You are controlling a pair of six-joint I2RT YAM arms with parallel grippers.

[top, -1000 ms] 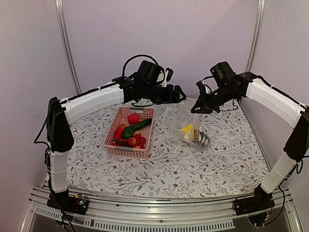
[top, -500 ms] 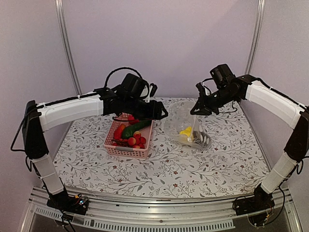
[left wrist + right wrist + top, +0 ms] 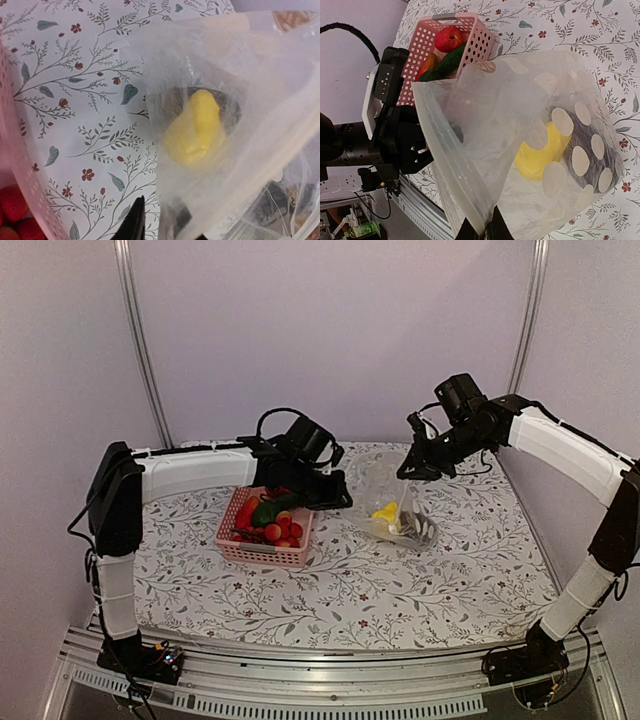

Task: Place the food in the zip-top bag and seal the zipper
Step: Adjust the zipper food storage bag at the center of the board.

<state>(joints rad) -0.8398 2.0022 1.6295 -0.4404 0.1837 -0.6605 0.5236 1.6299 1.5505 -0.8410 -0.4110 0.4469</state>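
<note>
1. The right gripper (image 3: 410,470) is closed on the top edge of the bag (image 3: 385,488) and holds it up off the table, toward the far right.
2. The right wrist view shows the bag's edge pinched between the two fingers at the bottom of the picture, with the rest of the bag fanning out in front of them.
3. The zipper (image 3: 437,145) runs as a thin strip along the mouth edge. The mouth is open, not sealed.
4. A yellow piece (image 3: 385,511) lies in the bottom of the bag, and a dark piece (image 3: 421,530) lies next to it behind the white dots.
5. The bottom of the bag rests on the flowered cloth (image 3: 330,600), just to the right of the basket (image 3: 262,555).
6. The left gripper (image 3: 338,492) reaches across the far end of the basket to just beside the bag's left side.
7. Its wrist camera looks through the plastic at the yellow piece. Only one dark fingertip (image 3: 136,220) is plain to see, so I cannot tell whether this gripper is open or closed.
8. The basket holds a green piece (image 3: 268,512) lying across it and red pieces (image 3: 285,532) at the near end.
</note>
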